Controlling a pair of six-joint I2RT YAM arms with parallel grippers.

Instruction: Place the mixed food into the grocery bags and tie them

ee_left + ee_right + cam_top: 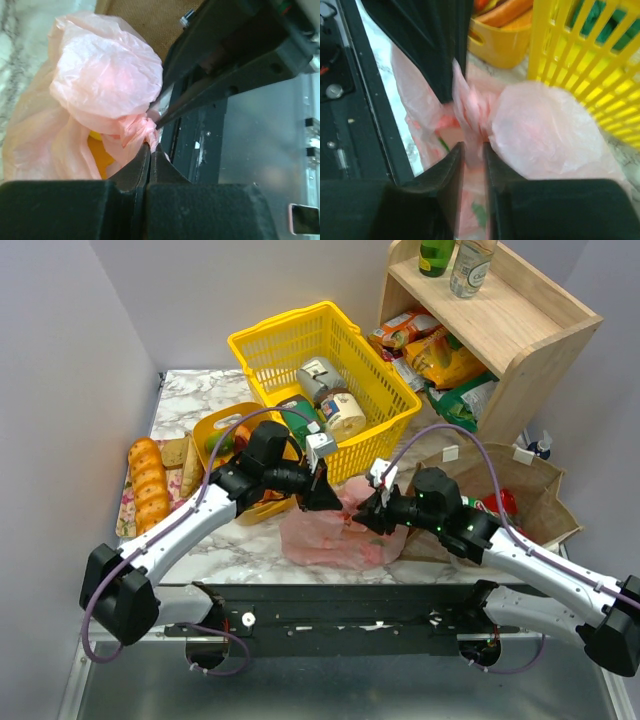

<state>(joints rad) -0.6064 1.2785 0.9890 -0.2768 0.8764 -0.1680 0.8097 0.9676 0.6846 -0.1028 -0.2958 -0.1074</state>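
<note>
Two grippers meet over the pink bag point(335, 537), which lies on the table point(200, 390) near its front edge, between the basket point(290, 340) and the paper bag point(530, 490); the left gripper point(322, 496) and right gripper point(362, 520) are both at its gathered top.

Left wrist: the left gripper point(150, 150) is clamped tight on a twist of the bag point(105, 75).

Right wrist: the right gripper point(474, 150) has its jaws narrowly apart, with the twisted plastic of the bag point(545, 130) between them.
</note>
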